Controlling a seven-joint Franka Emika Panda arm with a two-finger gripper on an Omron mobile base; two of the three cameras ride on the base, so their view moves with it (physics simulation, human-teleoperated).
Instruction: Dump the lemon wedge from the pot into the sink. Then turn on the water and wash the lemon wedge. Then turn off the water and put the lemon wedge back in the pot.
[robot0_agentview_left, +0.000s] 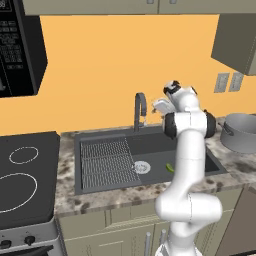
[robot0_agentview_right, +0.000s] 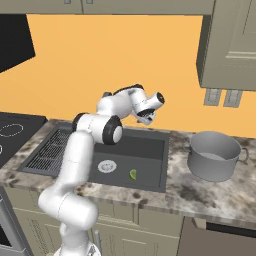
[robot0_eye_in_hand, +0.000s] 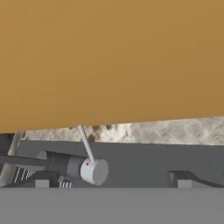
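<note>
One lemon wedge (robot0_agentview_right: 133, 174), one pot (robot0_agentview_right: 214, 155), one sink (robot0_agentview_right: 150, 150)

Glossy white rounded arm (robot0_agentview_left: 189, 165) segments with dark joints.

Sink basin: the dark grey rectangular sink (robot0_agentview_right: 150, 150) lies open from above on its right half.
Left half: a ribbed wire grid (robot0_agentview_left: 107, 162) covers it.
Back rim: the slim dark grey arched faucet (robot0_agentview_left: 139, 111) stands there, its lever (robot0_eye_in_hand: 85, 143) sticking up just ahead of the hand.
Right counter: the wide grey metal pot (robot0_agentview_right: 214, 155) stands there.
</note>
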